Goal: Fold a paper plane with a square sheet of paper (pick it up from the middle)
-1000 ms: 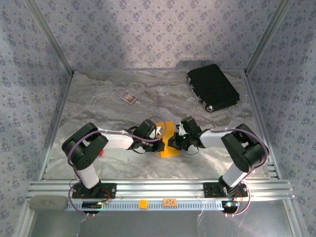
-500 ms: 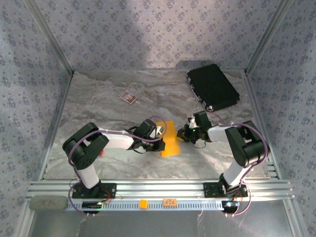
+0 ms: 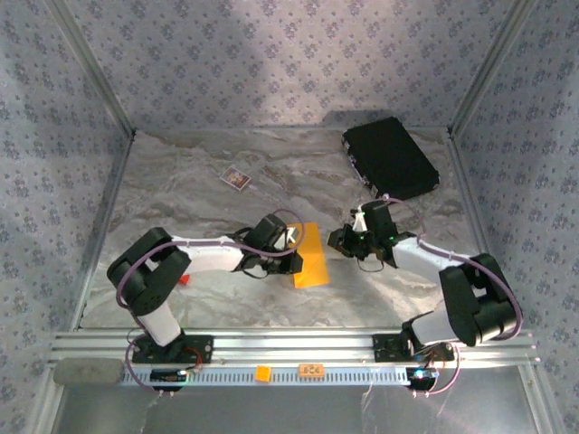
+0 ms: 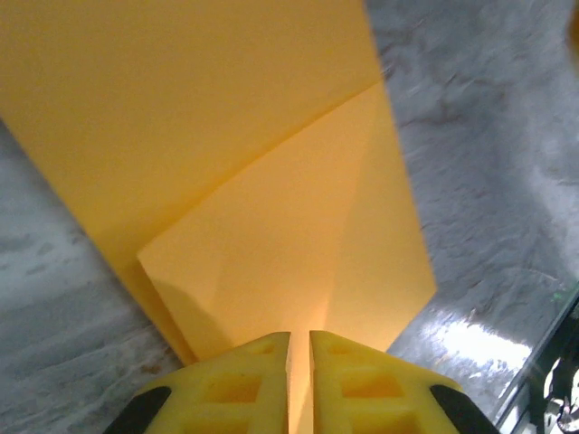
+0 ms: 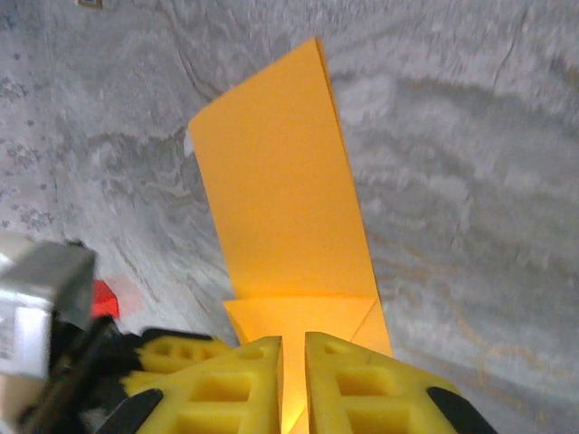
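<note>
Marbled tabletop (image 3: 181, 185), patterned walls (image 3: 289, 54), folded paper (image 3: 311, 260), left end effector (image 4: 300, 339) and right end effector (image 5: 293, 342) barely parted.

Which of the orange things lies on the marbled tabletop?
The folded square sheet of paper, lying mid-table; the tiny orange tag and the orange label sit on the metal rail at the near edge.

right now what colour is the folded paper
Plain orange-yellow, no pattern. The paper shows best in the left wrist view.
</note>
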Controlling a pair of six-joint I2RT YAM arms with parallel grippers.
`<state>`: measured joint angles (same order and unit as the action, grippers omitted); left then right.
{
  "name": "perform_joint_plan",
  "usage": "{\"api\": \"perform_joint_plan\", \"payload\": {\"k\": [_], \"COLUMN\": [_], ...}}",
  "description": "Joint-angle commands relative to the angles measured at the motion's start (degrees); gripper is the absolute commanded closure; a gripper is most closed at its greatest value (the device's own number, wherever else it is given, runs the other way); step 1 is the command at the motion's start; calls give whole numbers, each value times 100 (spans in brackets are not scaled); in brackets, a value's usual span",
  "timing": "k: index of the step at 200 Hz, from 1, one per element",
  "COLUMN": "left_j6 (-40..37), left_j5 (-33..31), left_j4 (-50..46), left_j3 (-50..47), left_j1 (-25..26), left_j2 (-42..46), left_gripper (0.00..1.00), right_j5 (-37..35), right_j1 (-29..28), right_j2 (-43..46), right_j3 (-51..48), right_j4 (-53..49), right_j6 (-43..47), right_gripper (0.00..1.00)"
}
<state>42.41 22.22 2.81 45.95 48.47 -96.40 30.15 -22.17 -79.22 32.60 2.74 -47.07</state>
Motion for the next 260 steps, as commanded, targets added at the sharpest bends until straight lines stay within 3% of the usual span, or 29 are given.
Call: {"api": "perform_joint_plan", "payload": {"k": [1, 39, 108, 260], "left_j6": [-277, -516, -540, -495], "left_j5": [-244, -104, -13, -42], "left_j4": [-315, -590, -752, -579], "left_j3": [393, 700, 917, 714], "left_j1": [-33, -209, -225, -246], "left_j2": [247, -94, -787, -911], "left_gripper": [86, 86, 90, 93], "right_j5": [-306, -521, -556, -599], "right_j1": [-205, -560, -785, -1078], "right_j2": [222, 424, 452, 129], "right_j3": [-194, -374, -562, -535], "right_j4": [-529, -594, -476, -455], "right_j6": [-82, -324, -647, -864], "right_gripper": [82, 73, 67, 61]}}
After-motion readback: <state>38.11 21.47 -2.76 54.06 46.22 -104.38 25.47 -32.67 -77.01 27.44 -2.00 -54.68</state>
